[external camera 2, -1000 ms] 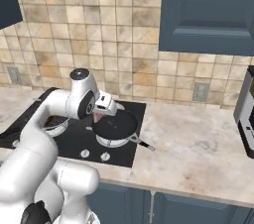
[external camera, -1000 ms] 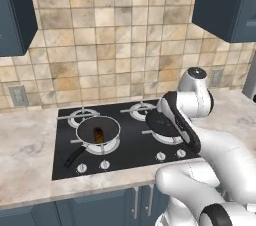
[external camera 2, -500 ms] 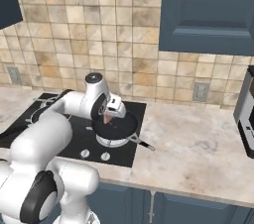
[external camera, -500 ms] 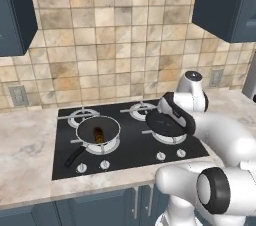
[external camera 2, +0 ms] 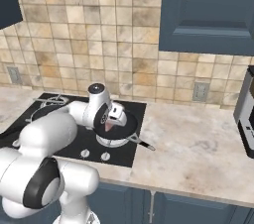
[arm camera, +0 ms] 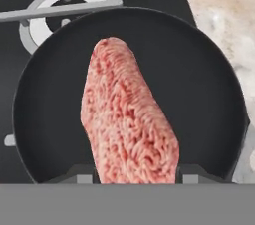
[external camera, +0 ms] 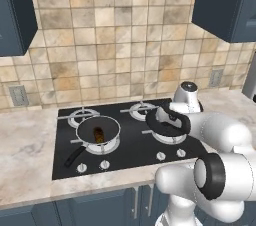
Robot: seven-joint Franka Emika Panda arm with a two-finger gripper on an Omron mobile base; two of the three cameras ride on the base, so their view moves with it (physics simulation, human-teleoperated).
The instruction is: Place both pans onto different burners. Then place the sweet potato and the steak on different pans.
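end effector (arm camera: 133,175) gripping steak (arm camera: 127,114) (upright), over pan (arm camera: 209,84)

- Tiled wall (external camera: 115,55) ahead of me.
- Blue cabinets (external camera 2: 208,10) above.
- Marble counter (external camera 2: 198,153) runs to my right.
- Outlet (external camera 2: 200,91) on the tiles.
- White knobs (external camera: 170,155) along the cooktop front.
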